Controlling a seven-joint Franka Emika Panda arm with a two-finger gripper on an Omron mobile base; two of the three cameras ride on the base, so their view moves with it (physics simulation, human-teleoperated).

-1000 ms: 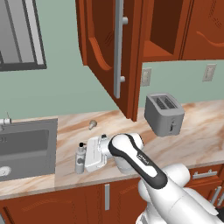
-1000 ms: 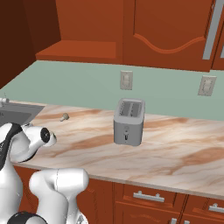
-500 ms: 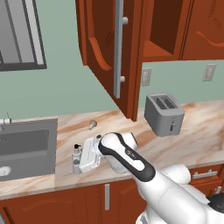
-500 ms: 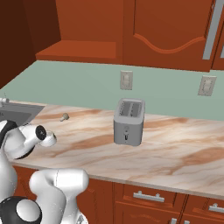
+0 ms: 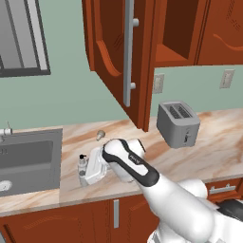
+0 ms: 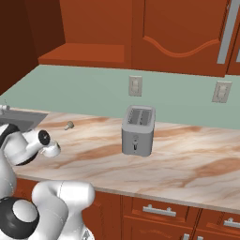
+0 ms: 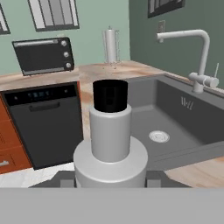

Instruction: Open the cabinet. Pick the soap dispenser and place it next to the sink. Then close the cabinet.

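Taking the sink (image 5: 29,159) as the landmark and reading the left base view from left to right: the grey basin is sunk into the marble counter (image 5: 209,142) at the left edge, with its round drain (image 5: 4,185) low in the bowl and the faucet (image 5: 5,131) at its back rim. Just right of the sink's right rim stands the dispenser (image 5: 82,167), upright over the counter strip, black pump top up. The gripper (image 5: 84,171) is closed around it from the right, the white hand lying level behind the bottle; whether the bottle's base touches the counter I cannot tell.

In the hand view the dispenser (image 7: 110,144) fills the centre, its grey shoulder between the finger tips (image 7: 66,180), with the sink (image 7: 175,118) and its faucet (image 7: 192,57) off to the right.

Further right of the sink, near the back wall, lies a small knob-like thing (image 5: 100,135). Above and right of it the cabinet (image 5: 121,57) door hangs swung wide open, its long silver handle (image 5: 129,52) facing the camera and the open cabinet shelf (image 5: 173,54) behind it. Well right of the sink, the toaster (image 5: 178,124) stands on the counter under a wall socket (image 5: 158,83).

In the right base view the toaster (image 6: 138,130) sits mid-counter, the knob-like thing (image 6: 69,125) well to its left.
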